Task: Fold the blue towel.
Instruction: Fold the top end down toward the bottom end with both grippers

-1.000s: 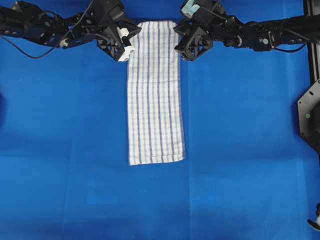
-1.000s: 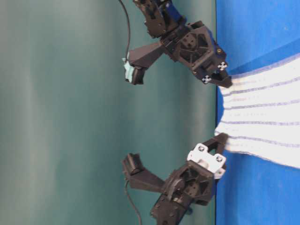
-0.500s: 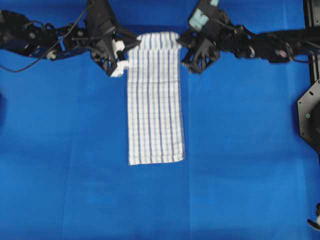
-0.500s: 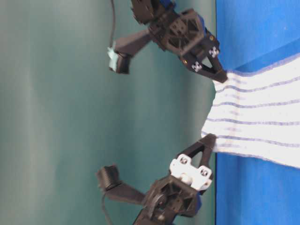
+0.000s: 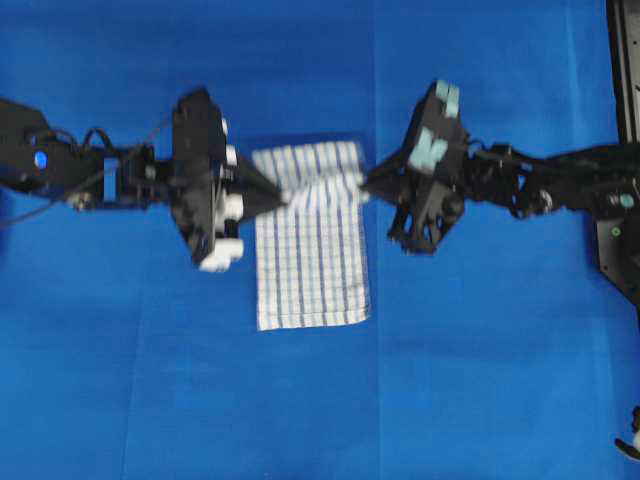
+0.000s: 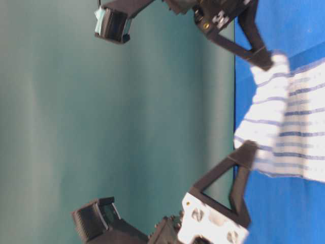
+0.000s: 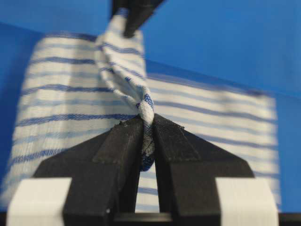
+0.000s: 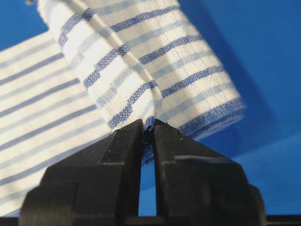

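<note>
The blue towel [image 5: 310, 270], white with thin blue stripes, lies as a narrow strip on the blue table covering. Its far end is lifted and curls back over the flat part. My left gripper [image 5: 281, 197] is shut on the towel's left far corner [image 7: 146, 110]. My right gripper [image 5: 364, 183] is shut on the right far corner [image 8: 149, 123]. In the table-level view both raised corners [image 6: 274, 63] hang between the black fingertips [image 6: 247, 151] above the cloth. The near end [image 5: 312, 318] rests flat.
The blue table covering [image 5: 480, 380] spreads all round the towel. A black frame and mount [image 5: 620, 230] stand at the right edge. A dark green backdrop [image 6: 101, 122] fills the space behind the table.
Both grippers have carried the towel's far corners up and toward the near end, from the table's far edge to about the towel's middle. The strip's flat part is now shorter.
</note>
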